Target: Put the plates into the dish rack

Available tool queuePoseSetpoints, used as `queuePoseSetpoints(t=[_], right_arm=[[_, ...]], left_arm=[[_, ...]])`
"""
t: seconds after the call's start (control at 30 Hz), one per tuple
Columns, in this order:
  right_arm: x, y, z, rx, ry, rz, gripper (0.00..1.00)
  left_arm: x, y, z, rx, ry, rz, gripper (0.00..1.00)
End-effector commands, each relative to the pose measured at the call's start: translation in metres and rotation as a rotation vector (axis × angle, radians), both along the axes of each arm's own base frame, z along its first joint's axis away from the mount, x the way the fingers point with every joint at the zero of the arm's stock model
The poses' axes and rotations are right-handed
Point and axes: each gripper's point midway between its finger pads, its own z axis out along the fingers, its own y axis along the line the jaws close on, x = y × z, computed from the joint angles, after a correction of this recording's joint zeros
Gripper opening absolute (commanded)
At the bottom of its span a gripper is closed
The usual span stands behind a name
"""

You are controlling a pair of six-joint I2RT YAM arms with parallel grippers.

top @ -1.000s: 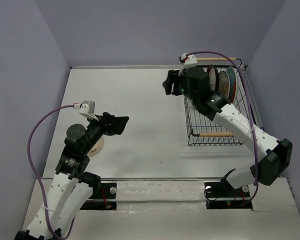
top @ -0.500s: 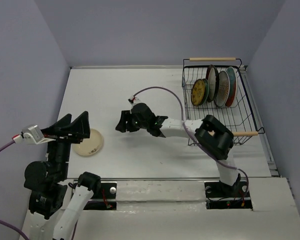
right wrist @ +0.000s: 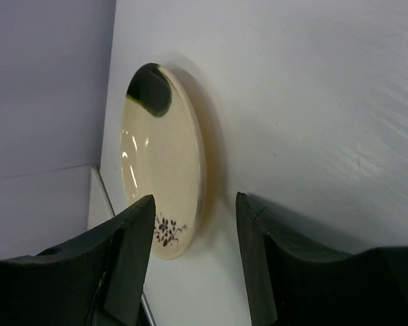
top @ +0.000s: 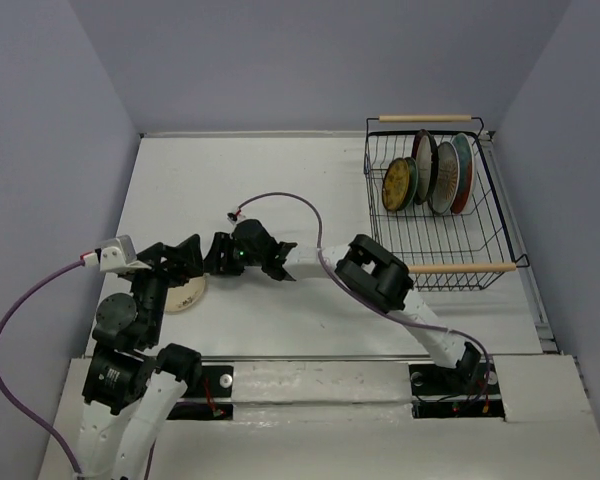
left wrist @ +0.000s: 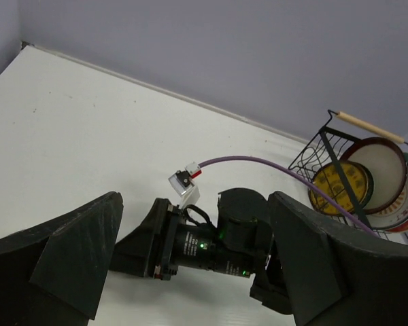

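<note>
A cream plate (top: 191, 292) with a large dark green patch at its rim and a small dark sprig lies flat at the table's left. My right gripper (top: 211, 260) has reached across to it. In the right wrist view the cream plate (right wrist: 164, 170) has its near rim between the open fingers of the right gripper (right wrist: 194, 231), and neither finger touches it. My left gripper (top: 178, 260) hovers just left of it, above the plate, and is open. In the left wrist view the left gripper (left wrist: 190, 265) frames the right wrist, with nothing held. The dish rack (top: 380, 250) at the right holds several upright plates (top: 445, 178).
The rack's wooden handles (top: 450, 268) run along its near and far sides. The right arm's purple cable (top: 280, 198) loops over the table's middle. Grey walls close in on the left, back and right. In the left wrist view the rack (left wrist: 311, 146) shows an amber plate (left wrist: 340, 187).
The right arm has swung from the rack leftward across the table down to the cream plate, its jaws narrowing a little. The left arm has shifted and now hangs over the plate.
</note>
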Motion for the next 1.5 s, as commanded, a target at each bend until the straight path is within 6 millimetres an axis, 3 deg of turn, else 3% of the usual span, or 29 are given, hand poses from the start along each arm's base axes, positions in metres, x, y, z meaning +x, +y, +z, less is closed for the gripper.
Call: queuePoseSetpoints(t=[0.0,0.13,0.27,0.33,0.4,0.5,0.7,0.73,0.8,0.83,0.93,0.97,1.0,1.03,1.07,1.1,1.13,1.23,1.3,1.33,1.47], right_arm=[[-0.018,0.026,0.0,0.061,0.046,0.047,0.55],[-0.031,0.043,-0.014,0.045,0.064,0.064,0.49],[-0.032,0.045,-0.022,0.021,0.063,0.042,0.45],[-0.037,0.046,-0.025,0.014,0.065,0.041,0.34],[-0.037,0.044,-0.026,0.011,0.068,0.03,0.15],[-0.033,0.039,-0.024,-0.002,0.043,0.006,0.07],[-0.018,0.027,0.037,0.036,-0.108,-0.057,0.07],[-0.01,0.019,0.059,0.048,-0.157,-0.072,0.07],[-0.002,0.009,0.08,0.045,-0.219,-0.12,0.07],[0.012,-0.009,0.101,0.033,-0.288,-0.181,0.07],[0.037,-0.048,0.131,-0.019,-0.393,-0.278,0.07],[0.052,-0.079,0.153,-0.033,-0.427,-0.359,0.07],[0.059,-0.099,0.16,-0.062,-0.447,-0.4,0.07],[0.073,-0.137,0.18,-0.095,-0.501,-0.485,0.07],[0.074,-0.146,0.162,-0.161,-0.509,-0.494,0.07],[0.075,-0.167,0.196,-0.142,-0.553,-0.534,0.07],[0.077,-0.185,0.198,-0.202,-0.59,-0.547,0.07],[0.067,-0.214,0.216,-0.244,-0.635,-0.536,0.07],[0.055,-0.223,0.216,-0.245,-0.638,-0.505,0.07],[0.05,-0.231,0.231,-0.214,-0.649,-0.501,0.07],[0.033,-0.251,0.248,-0.134,-0.626,-0.459,0.07]], left_arm=[[-0.001,0.003,0.012,0.009,-0.061,0.009,0.99],[0.001,-0.002,0.008,0.014,-0.052,-0.011,0.99],[-0.001,-0.004,0.008,0.013,-0.053,-0.021,0.99],[-0.001,-0.003,0.009,0.009,-0.06,-0.02,0.99],[-0.002,-0.003,0.009,0.009,-0.063,-0.02,0.99],[-0.003,-0.003,0.01,0.008,-0.068,-0.024,0.99],[-0.001,-0.005,0.008,0.011,-0.064,-0.032,0.99],[-0.001,-0.006,0.007,0.012,-0.061,-0.033,0.99],[0.0,-0.006,0.007,0.017,-0.058,-0.036,0.99],[0.0,-0.006,0.007,0.017,-0.058,-0.036,0.99],[-0.001,-0.007,0.007,0.014,-0.061,-0.038,0.99],[-0.001,-0.006,0.007,0.012,-0.06,-0.035,0.99],[-0.001,-0.006,0.006,0.012,-0.058,-0.034,0.99],[-0.001,-0.006,0.005,0.015,-0.054,-0.036,0.99],[0.0,-0.007,0.004,0.017,-0.051,-0.038,0.99],[0.0,-0.009,0.004,0.02,-0.049,-0.047,0.99],[0.0,-0.011,0.004,0.021,-0.051,-0.061,0.99],[0.003,-0.024,0.004,0.026,-0.05,-0.125,0.99],[0.006,-0.035,0.001,0.031,-0.039,-0.177,0.99],[0.01,-0.046,-0.006,0.017,-0.007,-0.223,0.99],[0.016,-0.076,-0.016,-0.027,0.034,-0.365,0.99]])
